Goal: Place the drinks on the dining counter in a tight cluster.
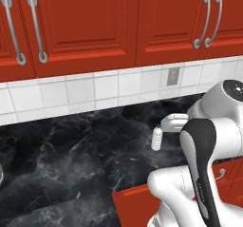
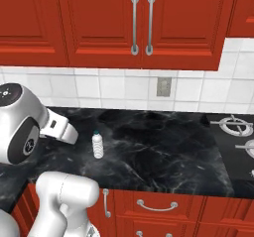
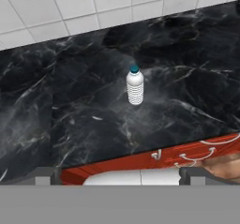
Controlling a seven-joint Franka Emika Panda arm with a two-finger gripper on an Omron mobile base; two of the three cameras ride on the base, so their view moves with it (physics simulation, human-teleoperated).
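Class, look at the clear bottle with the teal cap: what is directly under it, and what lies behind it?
The bottle stands upright on the black marbled counter. Behind it lie bare counter and the white tiled wall. Its base is in view.

Black marbled counter along the wall, polished, white veining. White tiled wall behind it, grey grout lines. Grey outlet plate set in the tiles, above the counter's back edge. Red upper cabinets over the tiles, panelled doors, long silver bar handles in pairs. Red lower cabinets under the counter, curved silver drawer pulls. Gas stove at the counter's right end, round burner with grey grate
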